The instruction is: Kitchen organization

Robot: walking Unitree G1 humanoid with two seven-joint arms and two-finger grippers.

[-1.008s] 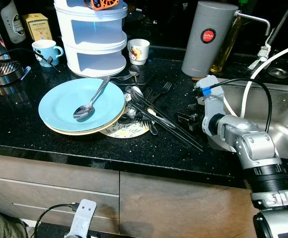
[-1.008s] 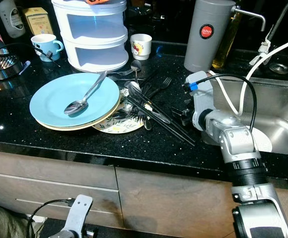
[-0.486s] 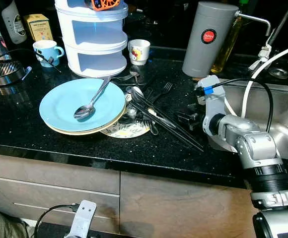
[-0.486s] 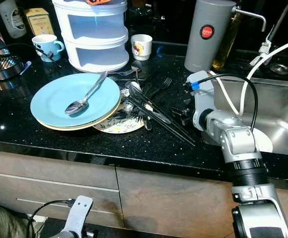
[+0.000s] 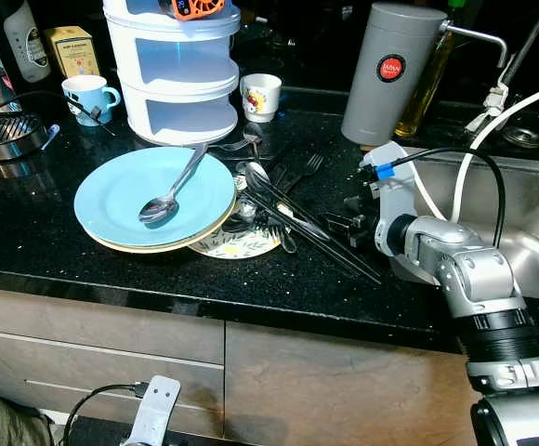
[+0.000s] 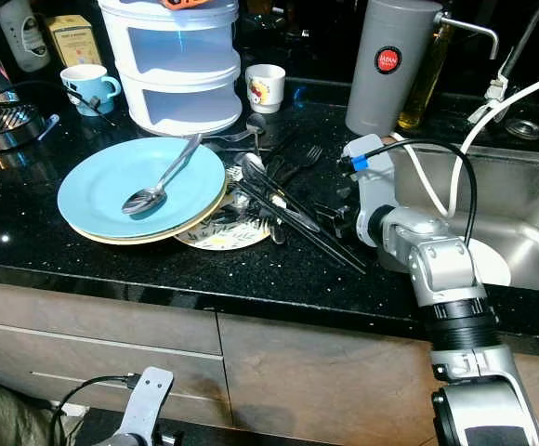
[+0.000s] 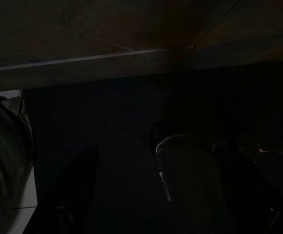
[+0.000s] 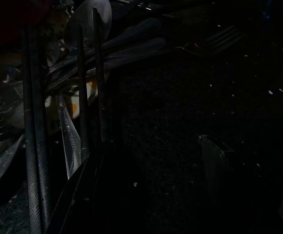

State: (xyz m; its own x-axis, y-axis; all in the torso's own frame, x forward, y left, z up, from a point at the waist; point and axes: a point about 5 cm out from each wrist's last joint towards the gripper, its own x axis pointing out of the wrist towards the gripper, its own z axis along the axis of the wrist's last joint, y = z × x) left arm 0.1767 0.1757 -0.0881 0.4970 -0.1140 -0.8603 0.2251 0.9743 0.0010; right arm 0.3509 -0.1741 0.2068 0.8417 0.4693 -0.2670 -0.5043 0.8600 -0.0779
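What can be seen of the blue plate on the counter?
The blue plate is round, shallow and glossy, ceramic by its look. It lies flat on the black speckled counter, stacked on a cream plate whose rim shows beneath its front edge. A silver spoon rests in it, bowl near the middle, handle reaching over the back rim. Its right edge overlaps a small patterned plate. No gripper touches it.
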